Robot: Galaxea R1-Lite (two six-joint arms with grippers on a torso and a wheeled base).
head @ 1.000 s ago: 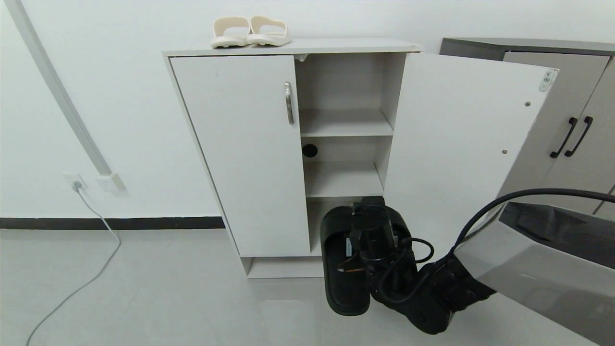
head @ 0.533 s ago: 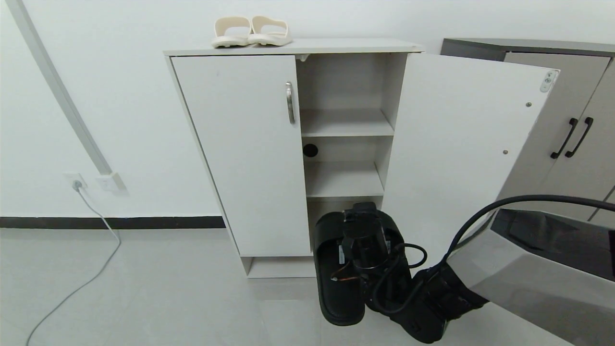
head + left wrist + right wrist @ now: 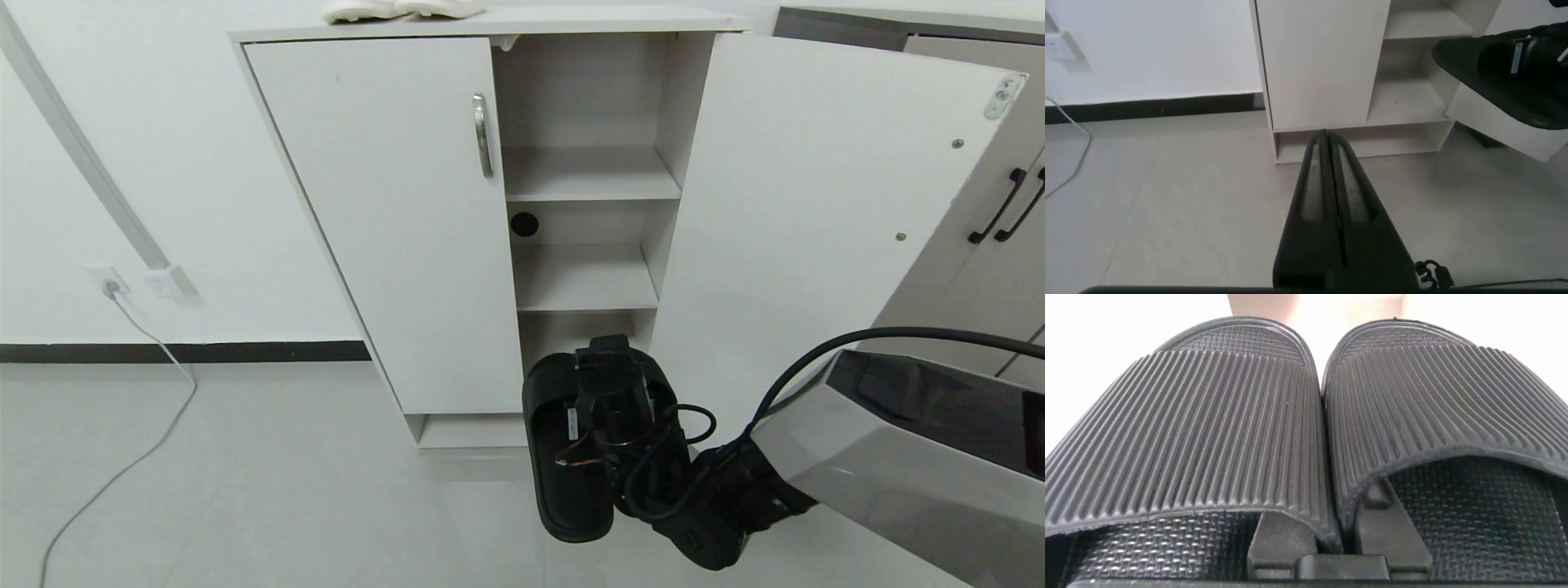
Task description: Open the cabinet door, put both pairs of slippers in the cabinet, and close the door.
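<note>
Head view gives me the right gripper (image 3: pixel 602 367) clamped on a pair of black ribbed rubber slippers (image 3: pixel 563 482), held before the lowest shelf of the white wooden cabinet (image 3: pixel 384 204), its right door (image 3: pixel 800 204) swung open; pale cream slippers (image 3: pixel 359 10) lie on top. Left wrist view: left gripper (image 3: pixel 1328 163) pressed closed, empty, above grey floor (image 3: pixel 1167 204). Right wrist view: fingers (image 3: pixel 1278 543) pinch both slippers' inner edges.

The cream slippers (image 3: pixel 392 10) on top of the cabinet (image 3: pixel 367 204) are cut off at twelve o'clock. The right hand (image 3: pixel 602 359) covers much of one of the black slippers (image 3: pixel 567 465). They hide most of the lowest compartment (image 3: pixel 563 335), and its fingertips vanish under the straps.
</note>
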